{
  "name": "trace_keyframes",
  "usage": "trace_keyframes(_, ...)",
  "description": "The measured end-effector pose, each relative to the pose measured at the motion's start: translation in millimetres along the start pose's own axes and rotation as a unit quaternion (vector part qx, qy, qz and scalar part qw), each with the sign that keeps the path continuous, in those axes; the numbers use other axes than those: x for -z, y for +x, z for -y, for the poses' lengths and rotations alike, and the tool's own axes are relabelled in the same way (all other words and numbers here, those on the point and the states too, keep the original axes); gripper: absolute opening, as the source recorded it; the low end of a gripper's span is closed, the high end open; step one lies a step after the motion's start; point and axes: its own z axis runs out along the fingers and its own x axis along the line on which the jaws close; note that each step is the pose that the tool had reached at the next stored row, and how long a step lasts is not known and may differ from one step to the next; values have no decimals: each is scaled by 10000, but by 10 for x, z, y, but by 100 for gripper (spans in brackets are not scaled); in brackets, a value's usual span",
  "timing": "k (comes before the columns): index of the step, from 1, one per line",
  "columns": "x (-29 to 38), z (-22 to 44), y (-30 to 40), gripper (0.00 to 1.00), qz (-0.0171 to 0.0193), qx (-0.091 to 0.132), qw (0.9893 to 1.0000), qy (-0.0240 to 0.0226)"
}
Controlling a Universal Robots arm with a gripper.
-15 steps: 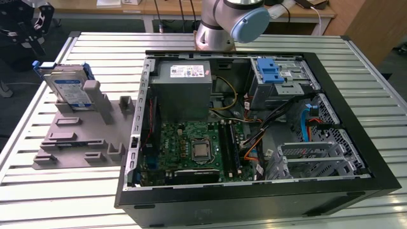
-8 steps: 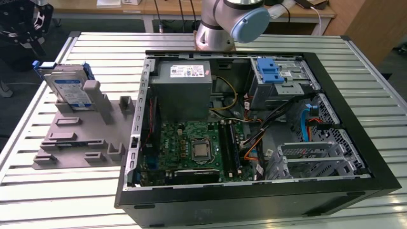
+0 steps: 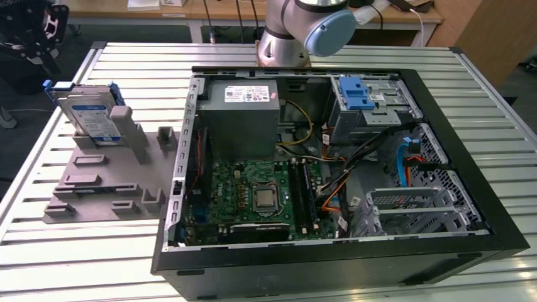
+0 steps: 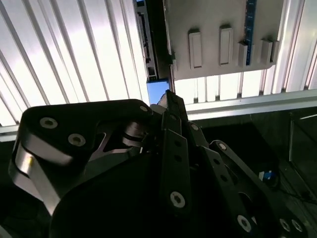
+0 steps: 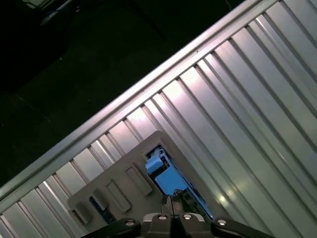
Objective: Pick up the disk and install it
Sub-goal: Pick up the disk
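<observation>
The flat silver hard drive (image 3: 84,113), blue-labelled and blue-framed, stands on edge in a slot of the grey plastic holder (image 3: 92,189) on the ribbed aluminium worktop (image 3: 50,258), beside the open black computer case (image 3: 336,264), presumably to offer its upper edge to a grasp from above. My jaws hang over it, pressed together and empty, not touching it.

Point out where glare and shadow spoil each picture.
In the exterior view the light is even and the disk on its grey holder reads clearly; in the second wrist view the slatted table glares white while the shut claw is a dark mass; in the first wrist view the table gleams, the floor beyond is black.
</observation>
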Motion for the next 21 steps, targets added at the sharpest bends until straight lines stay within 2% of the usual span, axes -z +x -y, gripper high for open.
trace_keyframes(4, -1, 0, 2, 11, -5, 246, 9997, -1)
trace_keyframes(9, -8, -11, 11, 11, -9, 446, 9990, -3)
trace_keyframes(17, -14, -21, 18, 11, -10, 522, 9986, -3)
trace_keyframes(18, -14, -21, 19, 24, -10, 533, 9986, -3)
trace_keyframes(19, -14, -21, 19, 24, -11, 566, 9984, -4)
trace_keyframes(21, -16, -20, 19, 35, -14, 728, 9973, -5)
